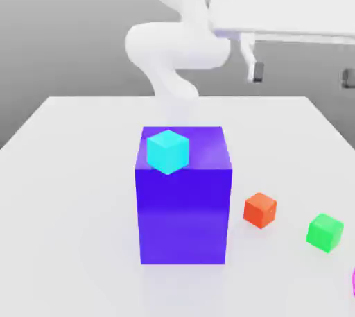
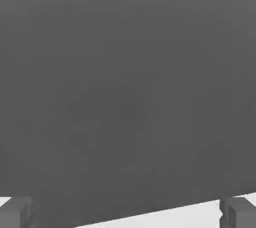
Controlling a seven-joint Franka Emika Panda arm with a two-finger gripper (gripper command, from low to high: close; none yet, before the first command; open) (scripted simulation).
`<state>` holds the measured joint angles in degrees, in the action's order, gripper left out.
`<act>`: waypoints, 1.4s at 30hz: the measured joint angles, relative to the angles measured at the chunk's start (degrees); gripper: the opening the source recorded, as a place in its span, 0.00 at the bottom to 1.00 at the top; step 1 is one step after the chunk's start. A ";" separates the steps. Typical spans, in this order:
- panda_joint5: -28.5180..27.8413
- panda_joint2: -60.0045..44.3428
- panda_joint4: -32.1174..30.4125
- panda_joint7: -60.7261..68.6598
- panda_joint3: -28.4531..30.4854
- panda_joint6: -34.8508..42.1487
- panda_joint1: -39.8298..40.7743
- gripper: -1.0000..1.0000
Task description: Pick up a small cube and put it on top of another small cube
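A flat white tabletop (image 1: 76, 191) sits before a plain grey backdrop. The big blue-purple block (image 1: 184, 204) stands mid-table. The small magenta-pink cube (image 1: 353, 282) lies well toward the exterior view's right of it. The gripper (image 1: 301, 75), fingers spread wide, hangs above, empty.

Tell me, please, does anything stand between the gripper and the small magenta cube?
Nothing visible does. The open gripper hangs high above the table's far side, and the magenta cube sits at the near right edge, with open air between them.
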<state>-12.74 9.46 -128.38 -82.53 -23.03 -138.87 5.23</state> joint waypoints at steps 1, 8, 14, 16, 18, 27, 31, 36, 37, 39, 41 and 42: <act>-1.20 -2.16 0.21 -2.41 -0.80 -0.34 -0.29 0.50; -8.27 -17.04 1.65 -18.33 -2.82 -2.84 -5.88 0.50; -10.15 -28.57 2.60 -29.16 -2.83 -5.88 -11.65 0.50; -9.86 -32.10 2.85 -32.15 -3.01 -7.13 -13.57 0.50; -9.77 -35.64 3.22 -34.78 -2.82 -8.74 -15.45 0.50; -13.88 -43.60 5.24 -38.70 1.69 -14.30 -19.64 0.00; -11.85 -40.67 4.40 -37.34 -0.15 -12.17 -18.28 0.00; -5.94 -31.39 -1.74 -36.83 -4.78 -9.16 -15.86 0.00; -4.82 -29.62 -3.50 -37.35 -5.52 -9.25 -15.65 0.00; -2.36 -26.01 -7.08 -38.32 -6.95 -9.57 -15.25 0.00; 0.51 -22.26 -10.75 -39.10 -8.28 -10.12 -14.94 0.00; 2.11 -20.33 -12.60 -39.37 -8.89 -10.44 -14.83 0.00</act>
<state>-10.62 -10.86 -140.97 -121.90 -31.91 -149.31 -9.60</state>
